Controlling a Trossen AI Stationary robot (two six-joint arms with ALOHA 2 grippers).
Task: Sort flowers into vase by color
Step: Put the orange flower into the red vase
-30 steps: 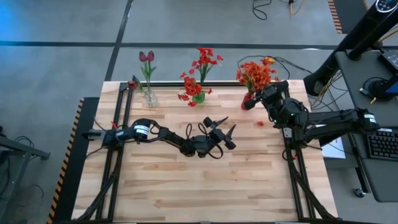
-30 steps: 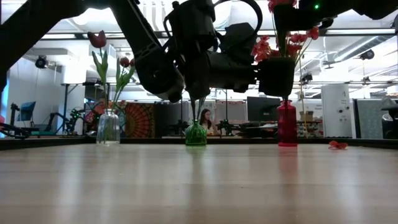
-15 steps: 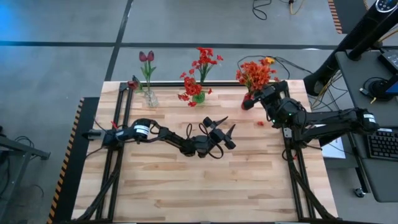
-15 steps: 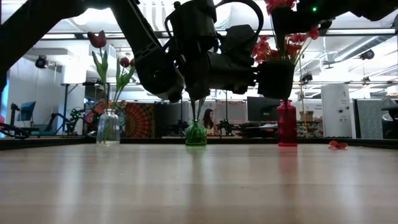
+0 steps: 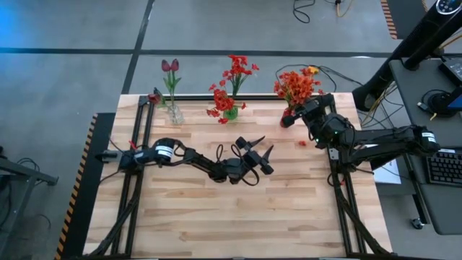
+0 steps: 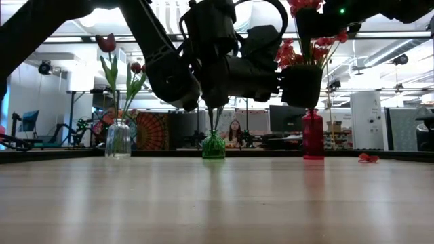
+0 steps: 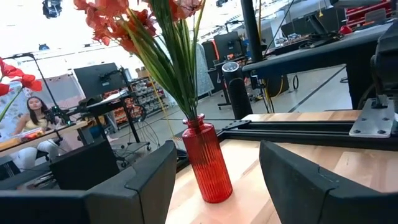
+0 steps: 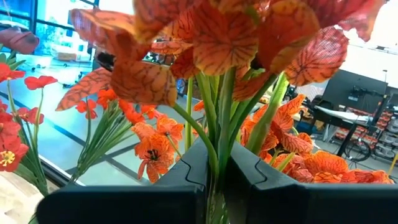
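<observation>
Three vases stand along the table's far edge. A clear vase [image 5: 174, 113] holds dark maroon tulips [image 5: 170, 66]. A green vase [image 5: 229, 113] holds red flowers [image 5: 235, 71]. A red vase [image 7: 206, 163] at the right holds orange flowers [image 5: 296, 85]. My right gripper [image 5: 289, 120] is beside the red vase, shut on an orange flower's stems [image 8: 217, 124]. My left gripper [image 5: 264, 146] hovers open over the table's middle, pointing at the red vase, with nothing between its fingers. My right gripper pinches several green stems [image 8: 219, 134] of an orange flower together between its two fingers, just below the blooms [image 8: 217, 37]. The fingers lie about level, coming from the table's right side. The blooms stand upright above them. The fingers hide the stems' lower ends.
A small red fallen petal [image 5: 302, 143] lies on the wood near the red vase. Black rails run along the table's left, right and far edges. Bare wood lies between my left gripper and the near edge. A person sits in the room far behind the table.
</observation>
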